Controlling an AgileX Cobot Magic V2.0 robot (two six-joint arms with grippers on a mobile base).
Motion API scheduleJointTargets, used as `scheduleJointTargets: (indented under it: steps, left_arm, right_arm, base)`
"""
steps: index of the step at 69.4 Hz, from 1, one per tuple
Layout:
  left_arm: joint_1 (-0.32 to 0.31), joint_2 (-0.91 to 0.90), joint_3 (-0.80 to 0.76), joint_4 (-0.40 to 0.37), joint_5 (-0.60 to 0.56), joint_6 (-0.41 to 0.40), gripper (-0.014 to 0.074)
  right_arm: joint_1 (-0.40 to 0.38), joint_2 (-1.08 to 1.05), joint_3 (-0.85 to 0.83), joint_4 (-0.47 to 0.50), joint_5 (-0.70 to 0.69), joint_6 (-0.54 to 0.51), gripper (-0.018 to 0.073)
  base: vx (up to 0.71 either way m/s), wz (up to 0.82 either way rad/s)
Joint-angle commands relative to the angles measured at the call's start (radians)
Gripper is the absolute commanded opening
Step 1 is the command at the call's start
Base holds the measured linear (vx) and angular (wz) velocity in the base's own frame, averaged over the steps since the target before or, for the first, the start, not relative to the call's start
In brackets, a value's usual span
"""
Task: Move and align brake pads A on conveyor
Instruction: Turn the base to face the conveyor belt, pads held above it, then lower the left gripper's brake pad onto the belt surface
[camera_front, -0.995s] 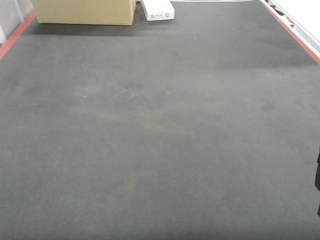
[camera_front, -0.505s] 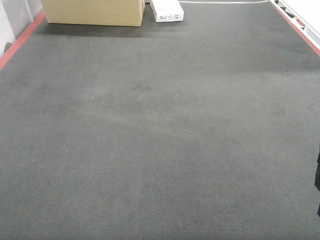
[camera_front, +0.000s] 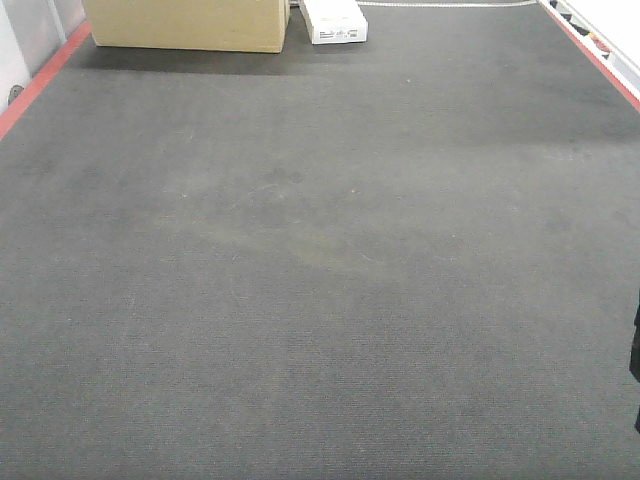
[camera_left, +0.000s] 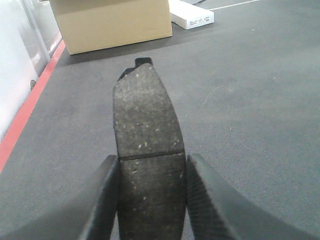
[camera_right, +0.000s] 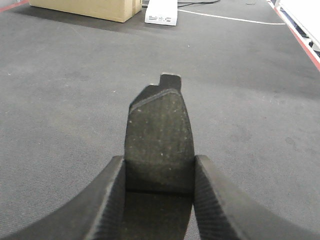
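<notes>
In the left wrist view my left gripper (camera_left: 152, 165) is shut on a dark grey brake pad A (camera_left: 145, 115); its centre groove lies level with the fingertips and its far end points away over the conveyor (camera_left: 250, 100). My right gripper (camera_right: 159, 165) is likewise shut on a second brake pad A (camera_right: 160, 130), held above the belt (camera_right: 250, 100) with a metal tab at its far end. The front view shows the bare dark felt-like conveyor (camera_front: 320, 260) with red side edges; no pad lies on it there, and only a dark sliver of an arm (camera_front: 636, 360) shows at the right edge.
A tan cardboard box (camera_front: 185, 22) and a white flat box (camera_front: 335, 20) stand at the belt's far end. Red strips (camera_front: 35, 80) border the belt left and right (camera_front: 595, 55). A white cable (camera_right: 230, 19) lies across the far belt.
The front view has not shifted: the cardboard box and white box sit at the same place in the frame as a second ago. Nothing on the belt has moved.
</notes>
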Motion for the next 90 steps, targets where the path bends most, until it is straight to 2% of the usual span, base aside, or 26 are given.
scheduleJointTargets:
  steps: [1, 11, 18, 22, 31, 40, 48, 55, 71, 79, 84, 90]
  left_arm:
    - [-0.007, 0.004, -0.031, -0.012, -0.131, -0.003, 0.0183]
    - [-0.007, 0.026, -0.036, -0.019, -0.128, 0.014, 0.0183]
    - [-0.007, 0.098, -0.059, -0.024, -0.115, 0.079, 0.0183]
    - [-0.007, 0.159, -0.083, -0.053, -0.114, 0.124, 0.0183]
    - [-0.007, 0.307, -0.161, -0.183, -0.111, 0.281, 0.0183]
    - [-0.012, 0.465, -0.245, -0.345, -0.082, 0.479, 0.0186]
    - [-0.067, 0.608, -0.314, -0.466, -0.042, 0.645, 0.0186]
    - [-0.123, 0.731, -0.360, -0.498, -0.031, 0.707, 0.0186]
    - [-0.264, 0.974, -0.462, -0.489, -0.013, 0.711, 0.0192]
    - [-0.320, 1.078, -0.520, -0.489, -0.012, 0.684, 0.0194]
    - [-0.329, 1.128, -0.559, -0.489, -0.013, 0.605, 0.0194]
    - [-0.323, 1.186, -0.613, -0.461, -0.012, 0.418, 0.0195]
  right_arm:
    - [-0.001, 0.006, -0.031, 0.001, -0.097, -0.009, 0.0097]
    - [-0.001, 0.006, -0.031, 0.001, -0.097, -0.009, 0.0097]
    - [-0.001, 0.006, -0.031, 0.001, -0.097, -0.009, 0.0097]
    - [-0.001, 0.006, -0.031, 0.001, -0.097, -0.009, 0.0097]
    - [-0.001, 0.006, -0.031, 0.001, -0.097, -0.009, 0.0097]
    - [-0.001, 0.006, -0.031, 0.001, -0.097, -0.009, 0.0097]
    - [-0.001, 0.006, -0.031, 0.001, -0.097, -0.009, 0.0097]
    - [-0.001, 0.006, -0.031, 0.001, -0.097, -0.009, 0.0097]
    - [-0.001, 0.006, -0.031, 0.001, -0.097, -0.009, 0.0097]
    - [-0.001, 0.006, -0.031, 0.001, -0.097, -0.009, 0.0097]
    - [-0.001, 0.006, -0.031, 0.001, -0.097, -0.009, 0.0097]
    - [-0.001, 0.006, -0.031, 0.001, -0.097, -0.009, 0.0097]
  base:
    - [0.00, 0.00]
    - [0.00, 0.00]
    - [0.00, 0.00]
    - [0.00, 0.00]
    - [0.00, 0.00]
    - [0.00, 0.00]
    - [0.00, 0.00]
    - [0.00, 0.00]
    - [0.00, 0.00]
    - [0.00, 0.00]
    - [0.00, 0.00]
    - [0.00, 0.00]
